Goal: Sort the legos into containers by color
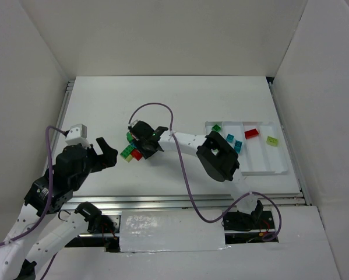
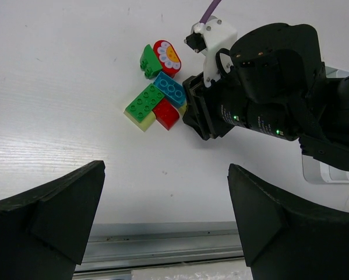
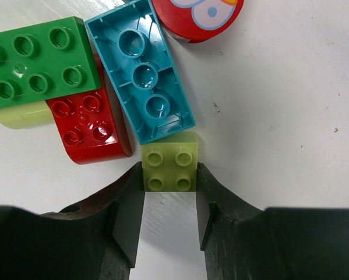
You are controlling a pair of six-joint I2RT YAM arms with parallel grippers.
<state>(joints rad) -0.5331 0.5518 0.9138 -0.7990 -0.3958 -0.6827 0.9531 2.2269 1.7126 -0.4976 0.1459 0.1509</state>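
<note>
Tools differ: the right tool (image 3: 169,178) is clamped, fingers narrowly apart, on one pale yellow-green lego (image 3: 169,162) at the right of a pile (image 2: 144,102) mid-desk (image 1: 180,99). That pile has two green, one teal, two red and another pale. The left tool (image 2: 165,169) gapes wide, empty. The tray (image 1: 273,162), far right, holds two teal, one green, one red, one pale.

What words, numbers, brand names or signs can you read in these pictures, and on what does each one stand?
No text can be read anywhere in the three views.
On the red round brick: only a printed cartoon picture, no letters.
On the studs of the pale green brick in the right claw: no lettering can be made out.
On the tray: no label shows.
</note>
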